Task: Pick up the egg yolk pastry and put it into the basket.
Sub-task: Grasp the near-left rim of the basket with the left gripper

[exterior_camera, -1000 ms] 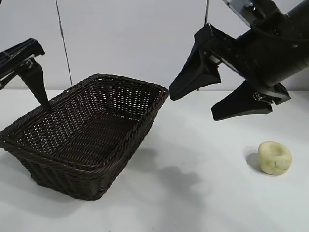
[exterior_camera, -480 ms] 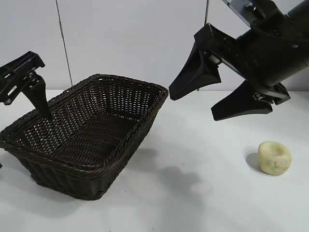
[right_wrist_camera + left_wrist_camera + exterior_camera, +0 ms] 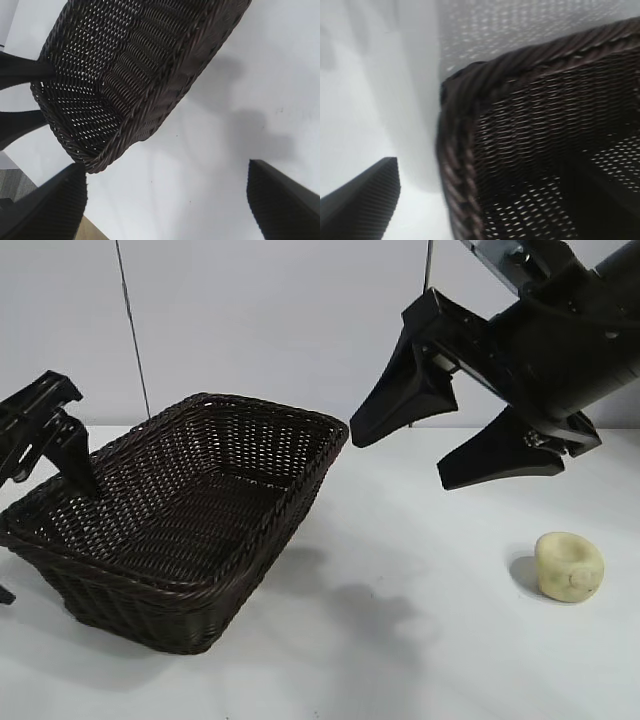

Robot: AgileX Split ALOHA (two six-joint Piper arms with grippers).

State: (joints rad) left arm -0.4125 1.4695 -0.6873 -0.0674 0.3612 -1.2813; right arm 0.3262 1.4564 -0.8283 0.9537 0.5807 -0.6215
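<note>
The egg yolk pastry (image 3: 568, 566), a small pale yellow lump with a dimple, lies on the white table at the right, apart from everything. The dark brown wicker basket (image 3: 190, 510) stands at the left; it also shows in the right wrist view (image 3: 140, 65) and in the left wrist view (image 3: 470, 100). My right gripper (image 3: 400, 460) is open and empty, high above the table between basket and pastry. My left gripper (image 3: 48, 540) is open and straddles the basket's left rim, one finger inside and one outside. One of its fingers (image 3: 365, 205) shows beside the rim.
The white table (image 3: 420, 640) runs from the basket to the pastry. A pale wall with a thin dark vertical line (image 3: 132, 340) stands behind. The table's edge (image 3: 92, 230) shows in the right wrist view.
My left gripper has come down and to the left over the basket's left rim. The right arm, the basket and the pastry have not moved.
</note>
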